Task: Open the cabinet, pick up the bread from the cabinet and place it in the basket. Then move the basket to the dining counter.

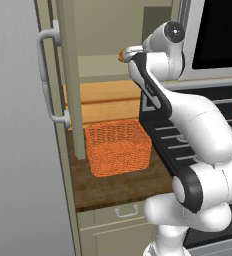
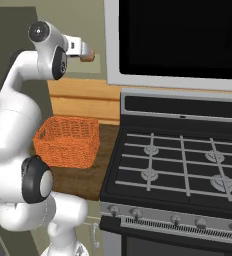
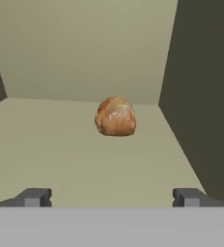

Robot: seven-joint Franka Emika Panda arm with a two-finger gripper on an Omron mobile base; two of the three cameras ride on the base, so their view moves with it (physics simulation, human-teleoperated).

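The cabinet door (image 1: 70,75) stands swung open, its silver bar handle (image 1: 49,75) at the left. On the pale shelf inside lies the bread (image 3: 116,116), a small tan-brown lump. My gripper (image 3: 111,198) is open and points straight at it from a short way off, with nothing between its fingertips (image 3: 34,198). From the base views the gripper (image 1: 125,52) (image 2: 86,54) reaches into the cabinet, and the bread (image 1: 121,54) (image 2: 90,57) peeks out just past it. The orange basket (image 1: 118,147) (image 2: 68,141) sits below on the dark wood counter. The dining counter is out of view.
A black gas stove (image 2: 183,165) stands right of the basket, with a microwave (image 2: 188,40) above it. The cabinet's right inner wall (image 3: 205,96) runs close beside the bread. A pale drawer with a wire pull (image 1: 126,211) lies under the counter edge.
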